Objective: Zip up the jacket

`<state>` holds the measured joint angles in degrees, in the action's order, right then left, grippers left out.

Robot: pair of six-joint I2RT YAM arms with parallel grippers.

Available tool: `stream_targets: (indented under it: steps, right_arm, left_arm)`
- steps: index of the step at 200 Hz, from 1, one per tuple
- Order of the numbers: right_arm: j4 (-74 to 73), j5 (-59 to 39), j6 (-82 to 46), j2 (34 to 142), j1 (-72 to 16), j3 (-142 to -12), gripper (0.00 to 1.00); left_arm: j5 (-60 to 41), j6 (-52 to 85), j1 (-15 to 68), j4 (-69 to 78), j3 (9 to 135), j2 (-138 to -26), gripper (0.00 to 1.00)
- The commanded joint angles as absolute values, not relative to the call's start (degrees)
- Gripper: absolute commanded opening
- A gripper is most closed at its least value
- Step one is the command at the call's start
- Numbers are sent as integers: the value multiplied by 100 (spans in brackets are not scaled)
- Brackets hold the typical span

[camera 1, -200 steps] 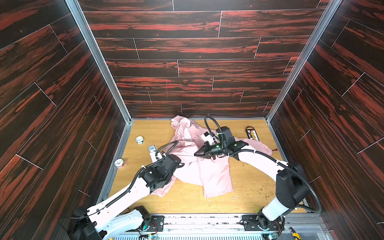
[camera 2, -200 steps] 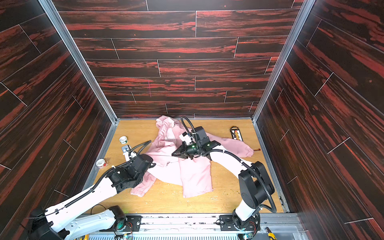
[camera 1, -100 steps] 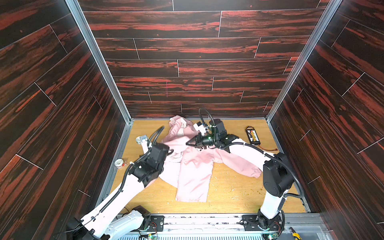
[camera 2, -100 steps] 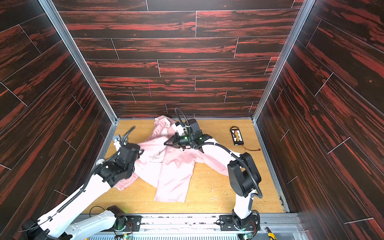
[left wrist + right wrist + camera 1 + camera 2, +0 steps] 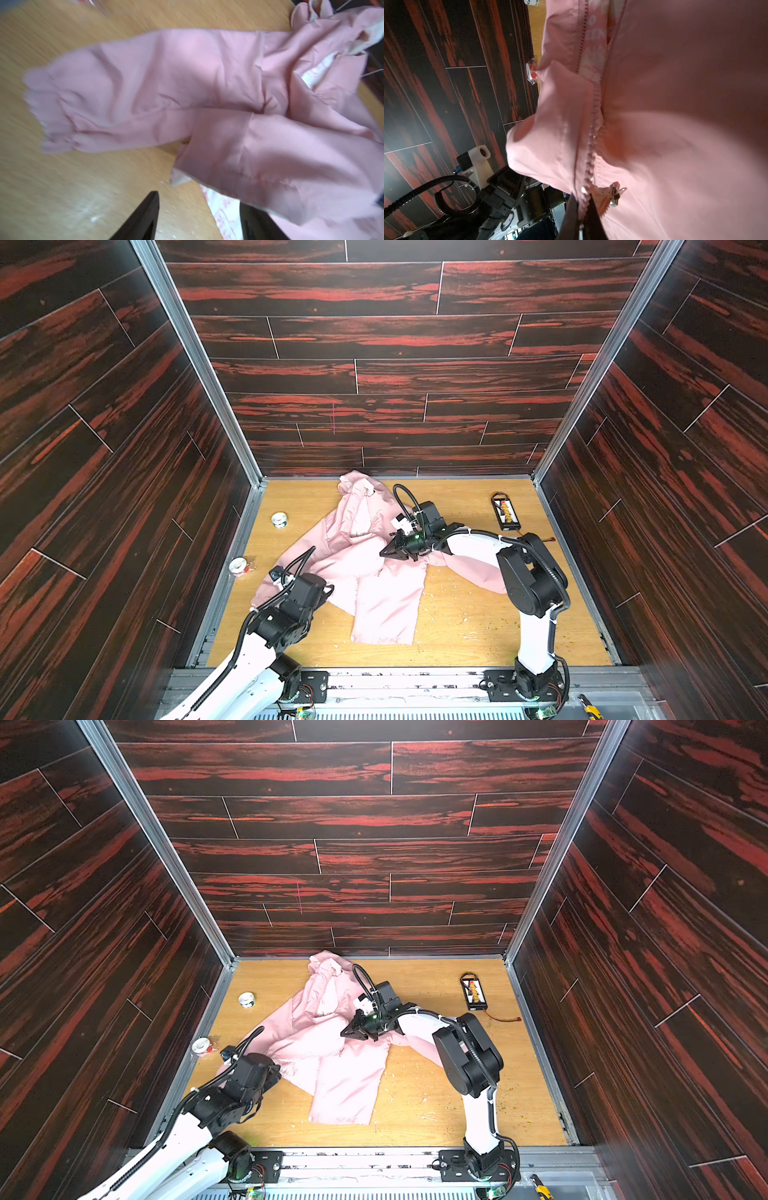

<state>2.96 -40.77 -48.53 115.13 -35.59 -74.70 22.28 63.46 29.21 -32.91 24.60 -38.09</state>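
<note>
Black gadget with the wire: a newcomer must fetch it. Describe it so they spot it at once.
On the wooden table, go past the pink jacket to the far right corner. There lies a flat black rectangular gadget trailing a thin red wire, unlike the two white rolls opposite.

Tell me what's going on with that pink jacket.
The pink jacket lies spread on the wooden table between two robot hands. The right hand is shut on the zipper edge beside the slider. The left hand hangs open near the hem, holding nothing. Part of the front gapes, printed lining showing.
</note>
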Motion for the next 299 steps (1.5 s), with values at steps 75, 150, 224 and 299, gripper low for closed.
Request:
stream_targets:
  steps: [75, 150, 224, 299]
  right_arm:
    - [-395, -4225, -5277, 11126, -3683, -6798, 0]
    - [-1039, -4738, -6207, 10884, -3710, -6786, 1]
    - [-2244, -5020, -7437, 10757, -3726, -6432, 0]
    - [-2083, -4872, -7283, 10646, -3761, -6451, 4]
  left_arm:
    - [1483, 6447, 4565, 843, 1328, -4187, 77]
    - [1385, 6080, 4693, 3411, 991, -6102, 80]
    - [2062, 5788, 4702, 4512, 600, -5915, 80]
    - [2224, 5825, 4697, 3248, 683, -4595, 50]
